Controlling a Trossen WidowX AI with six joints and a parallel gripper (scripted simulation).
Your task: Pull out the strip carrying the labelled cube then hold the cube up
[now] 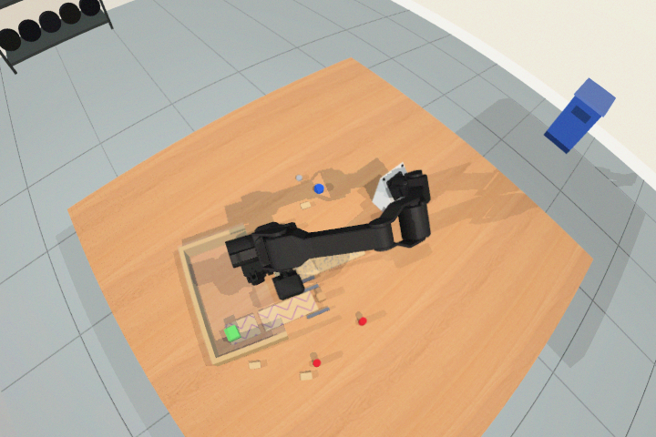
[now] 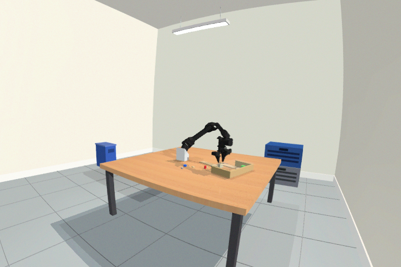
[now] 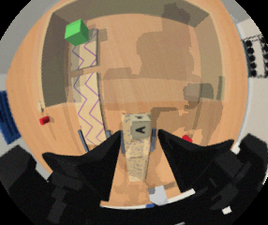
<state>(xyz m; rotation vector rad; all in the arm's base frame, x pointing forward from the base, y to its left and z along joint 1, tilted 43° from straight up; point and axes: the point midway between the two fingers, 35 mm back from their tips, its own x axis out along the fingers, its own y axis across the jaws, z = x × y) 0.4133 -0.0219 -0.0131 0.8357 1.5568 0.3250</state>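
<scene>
The labelled cube [image 3: 141, 128] [image 2: 220, 164], marked A, sits on the far end of the speckled strip [image 3: 136, 161] [image 1: 330, 262], which shows no gap in the parts I see. My gripper [image 3: 140, 133] [image 2: 220, 162] is partly open, with one fingertip on each side of the cube and space between; the fingers point down. In the top view the arm hides the cube and fingertips. A zigzag strip [image 1: 288, 309] [image 3: 89, 100] lies alongside, with a gap splitting it into two pieces. A green cube [image 1: 231, 332] [image 3: 77, 32] [image 2: 243, 166] rests at its far end.
A low wooden wall [image 1: 198, 303] [image 3: 54, 61] [image 2: 241, 172] surrounds the strips' far ends on three sides. Grey rails [image 1: 317, 312] flank the strips. Red pieces [image 1: 362, 320] [image 1: 316, 362], a blue ball [image 1: 318, 188] and small wooden blocks [image 1: 254, 364] [image 1: 305, 376] [image 1: 305, 205] lie around.
</scene>
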